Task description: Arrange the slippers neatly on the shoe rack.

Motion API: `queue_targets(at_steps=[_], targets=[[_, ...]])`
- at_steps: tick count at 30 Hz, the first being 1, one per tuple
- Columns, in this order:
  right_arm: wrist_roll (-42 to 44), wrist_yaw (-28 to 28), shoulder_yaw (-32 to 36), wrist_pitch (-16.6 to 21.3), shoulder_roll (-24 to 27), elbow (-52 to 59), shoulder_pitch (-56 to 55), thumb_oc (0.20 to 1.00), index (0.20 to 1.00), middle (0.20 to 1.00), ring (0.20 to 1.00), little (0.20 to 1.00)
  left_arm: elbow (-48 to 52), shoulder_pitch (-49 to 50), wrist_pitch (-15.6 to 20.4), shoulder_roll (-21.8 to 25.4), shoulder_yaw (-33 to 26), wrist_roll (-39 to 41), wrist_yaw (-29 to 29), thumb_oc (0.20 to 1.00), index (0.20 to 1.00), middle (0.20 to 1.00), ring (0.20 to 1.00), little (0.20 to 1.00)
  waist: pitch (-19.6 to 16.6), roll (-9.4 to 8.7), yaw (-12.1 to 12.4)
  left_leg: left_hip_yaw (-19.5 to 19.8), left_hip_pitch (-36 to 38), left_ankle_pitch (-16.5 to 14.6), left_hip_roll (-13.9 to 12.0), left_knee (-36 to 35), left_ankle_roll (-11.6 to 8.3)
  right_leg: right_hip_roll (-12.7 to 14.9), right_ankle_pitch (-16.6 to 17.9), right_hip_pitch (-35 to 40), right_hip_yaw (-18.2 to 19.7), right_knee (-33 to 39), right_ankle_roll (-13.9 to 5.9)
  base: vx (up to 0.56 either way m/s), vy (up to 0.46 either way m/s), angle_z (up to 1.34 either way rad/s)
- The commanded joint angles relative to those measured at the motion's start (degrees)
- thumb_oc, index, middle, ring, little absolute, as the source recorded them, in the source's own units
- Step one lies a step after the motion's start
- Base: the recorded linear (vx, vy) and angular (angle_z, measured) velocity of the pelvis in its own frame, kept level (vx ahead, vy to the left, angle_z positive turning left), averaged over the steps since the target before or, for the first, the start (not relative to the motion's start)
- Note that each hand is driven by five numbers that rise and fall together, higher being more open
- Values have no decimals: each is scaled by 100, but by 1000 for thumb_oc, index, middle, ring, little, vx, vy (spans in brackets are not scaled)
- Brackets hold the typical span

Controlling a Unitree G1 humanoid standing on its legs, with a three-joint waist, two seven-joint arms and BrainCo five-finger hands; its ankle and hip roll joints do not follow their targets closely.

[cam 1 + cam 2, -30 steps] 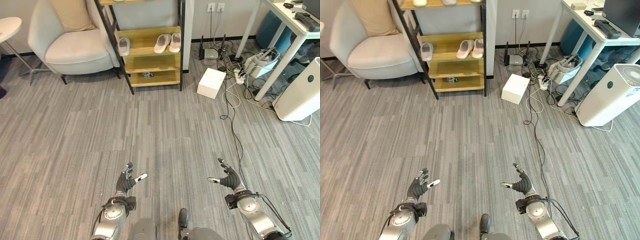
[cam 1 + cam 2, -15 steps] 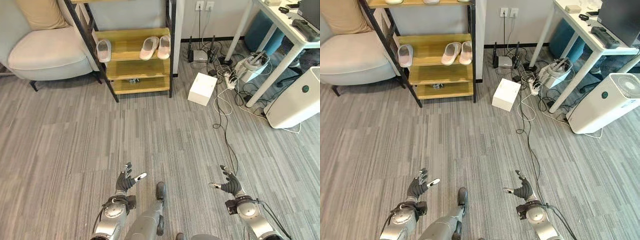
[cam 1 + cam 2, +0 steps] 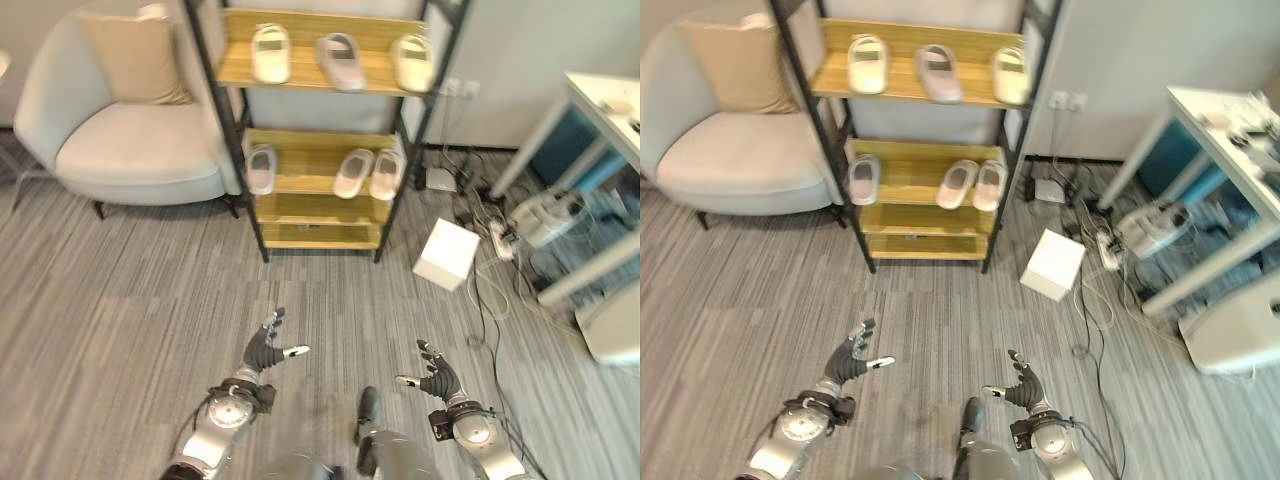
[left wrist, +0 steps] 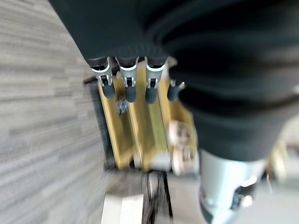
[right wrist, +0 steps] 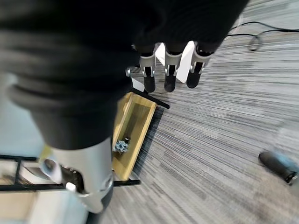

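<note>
**Both hands empty, slippers sitting on the rack**

Right now the left hand (image 3: 262,351) hangs low over the grey floor (image 3: 120,320), fingers spread and relaxed, thumb out to the side, touching nothing. Likewise the right hand (image 3: 434,376) hovers with loose, straight fingers, holding nothing. Well ahead of both stands the shoe rack (image 3: 320,215), between a pale armchair (image 3: 130,150) and a white box (image 3: 447,254) on the floor. Three slippers (image 3: 340,60) lie spaced along its top shelf. On the middle shelf one slipper (image 3: 261,168) sits alone at the left, and a pair (image 3: 368,174) lies side by side at the right.
</note>
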State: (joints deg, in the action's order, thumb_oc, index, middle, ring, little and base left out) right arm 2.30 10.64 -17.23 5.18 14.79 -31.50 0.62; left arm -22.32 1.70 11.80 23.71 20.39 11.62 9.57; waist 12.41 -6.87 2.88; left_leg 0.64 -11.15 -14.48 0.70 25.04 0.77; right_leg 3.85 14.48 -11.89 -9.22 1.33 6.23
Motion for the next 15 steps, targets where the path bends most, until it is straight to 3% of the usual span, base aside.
queue_targets(at_steps=[1, 3, 5, 11, 14, 15], targets=[[21, 4, 2, 201, 292, 256, -11, 1000, 1000, 1000, 1000, 1000, 62, -413, 220, -324, -106, -272, -35, 1000, 1000, 1000, 1000, 1000, 140, 568, -252, -191, 1776, 692, 101, -2935, 247, 126, -1775, 953, -52, 3, -1263, 213, -223, -59], [36, -22, -18, 203, 286, 252, -68, 1000, 1000, 1000, 1000, 1000, 6, -364, 194, -386, -78, -272, -48, 1000, 1000, 1000, 1000, 1000, 84, 541, -262, -178, 1907, 657, 52, -2958, 199, 96, -1726, 1095, -113, 94, -1180, 295, -297, -25], [137, -64, 10, 300, 396, 315, -177, 1000, 1000, 1000, 1000, 1000, -96, -324, 166, -492, -57, -188, -43, 1000, 1000, 1000, 1000, 1000, -96, 530, -319, -95, 2076, 579, -181, -2964, 34, -87, -1875, 1320, -131, 99, -1002, 408, -455, -11], [272, -87, 91, 360, 483, 329, -243, 1000, 1000, 1000, 1000, 1000, -132, -346, 165, -550, -9, -105, -55, 1000, 1000, 1000, 1000, 1000, -133, 546, -380, -23, 2053, 512, -357, -2683, -134, -221, -2161, 1450, -180, 16, -783, 168, -234, 6], [288, -145, 41, 418, 570, 363, -284, 1000, 1000, 1000, 1000, 1000, -55, -296, 177, -541, -18, -8, -124, 1000, 1000, 1000, 1000, 1000, -28, 513, -308, 89, 1596, 765, -325, -1240, -281, -350, -2366, 1777, -87, 69, -553, 131, -243, 6], [269, -158, -6, 425, 626, 394, -234, 1000, 1000, 1000, 1000, 1000, -57, -326, 174, -535, -14, 33, -93, 1000, 1000, 1000, 1000, 1000, 92, 462, -230, 286, 1244, 1006, -210, -520, -256, -355, -2341, 1849, -34, 66, -484, 58, -191, -13]])
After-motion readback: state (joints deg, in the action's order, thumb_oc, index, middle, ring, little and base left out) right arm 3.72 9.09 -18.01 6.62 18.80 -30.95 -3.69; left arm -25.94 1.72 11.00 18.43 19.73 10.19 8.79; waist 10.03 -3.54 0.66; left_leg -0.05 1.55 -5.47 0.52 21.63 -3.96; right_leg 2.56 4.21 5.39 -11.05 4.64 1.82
